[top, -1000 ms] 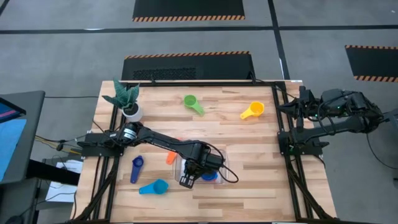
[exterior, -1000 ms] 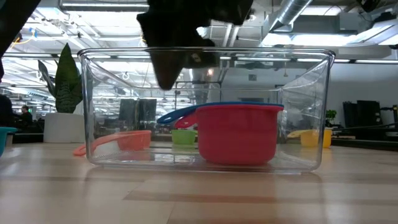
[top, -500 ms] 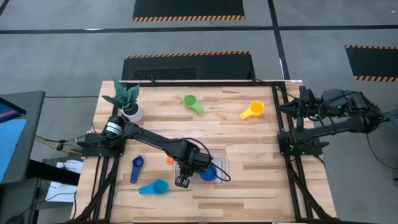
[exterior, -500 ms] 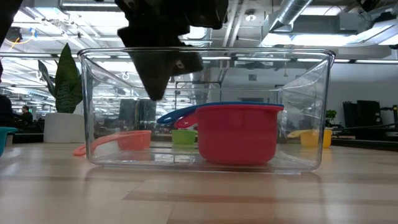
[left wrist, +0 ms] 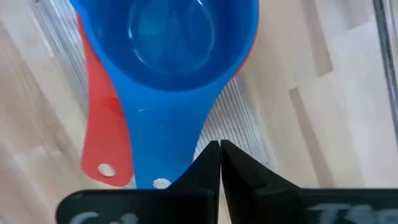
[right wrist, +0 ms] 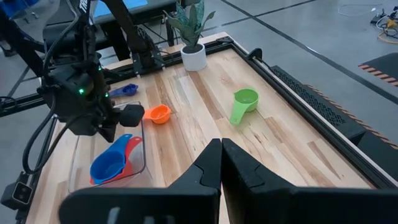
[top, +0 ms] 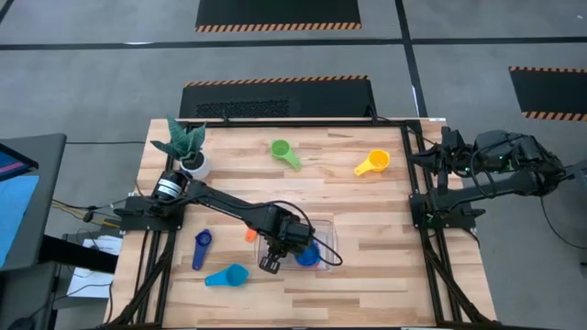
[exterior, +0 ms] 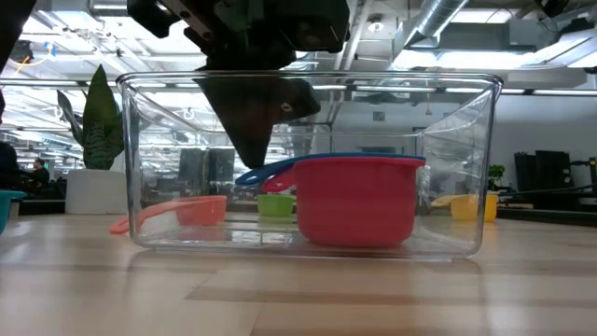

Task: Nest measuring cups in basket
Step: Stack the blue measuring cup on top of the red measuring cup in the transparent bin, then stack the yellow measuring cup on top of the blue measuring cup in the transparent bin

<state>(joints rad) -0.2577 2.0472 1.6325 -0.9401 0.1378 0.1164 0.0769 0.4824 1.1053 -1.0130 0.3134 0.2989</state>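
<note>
Left gripper over the basket, fingers together and empty.

The blue cup sits nested in the red cup inside the basket; the gripper hangs just above their handles at the basket's left end. Orange cup lies just outside. The right gripper, fingers together, waits off the table's right edge.

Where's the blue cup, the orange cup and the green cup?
blue cup (left wrist: 180, 37): left wrist view, middle of its bowl.
orange cup (right wrist: 158, 114): right wrist view, on its bowl.
green cup (top: 280, 148): high view, on its round bowl.
</note>
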